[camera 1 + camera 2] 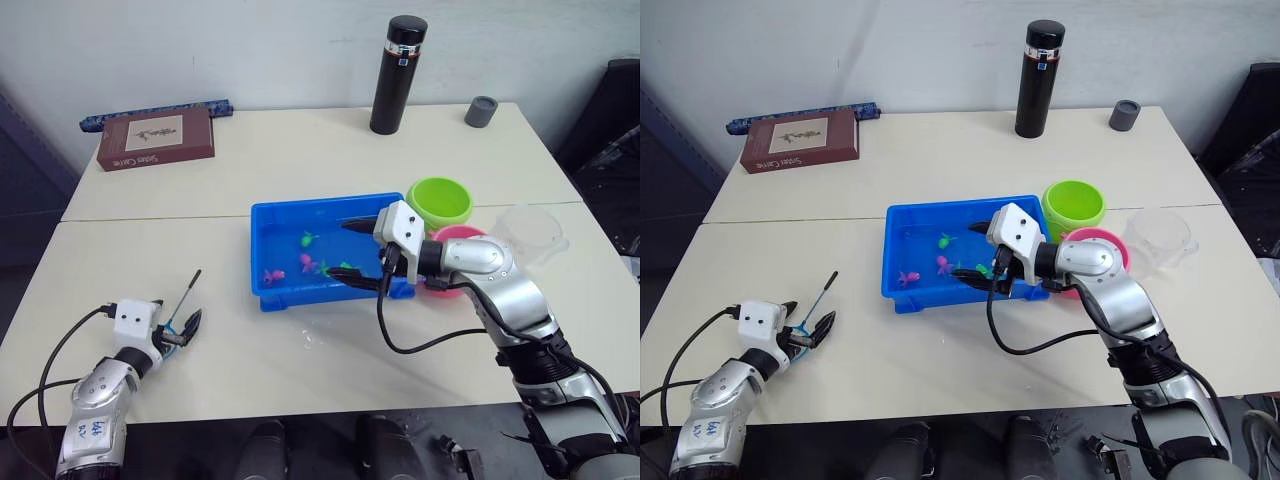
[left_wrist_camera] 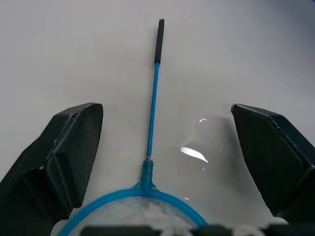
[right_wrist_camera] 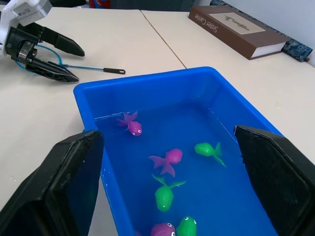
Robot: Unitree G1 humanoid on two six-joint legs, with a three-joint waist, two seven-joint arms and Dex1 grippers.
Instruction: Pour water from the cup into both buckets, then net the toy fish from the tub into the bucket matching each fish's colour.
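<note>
toy fish (image 3: 168, 160): pink and green, in blue tub (image 1: 262, 222) | right pincer (image 1: 362, 253): wide open, empty

Two cream tables (image 1: 300, 150) pushed together, seam running left to right. A plain white wall (image 1: 250, 45) stands behind. Dark floor (image 1: 25, 220) at far left.

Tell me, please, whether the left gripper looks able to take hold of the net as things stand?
Probably yes: the left gripper hovers over the net with its jaws open either side of the handle, and the net lies between them on the table.
</note>
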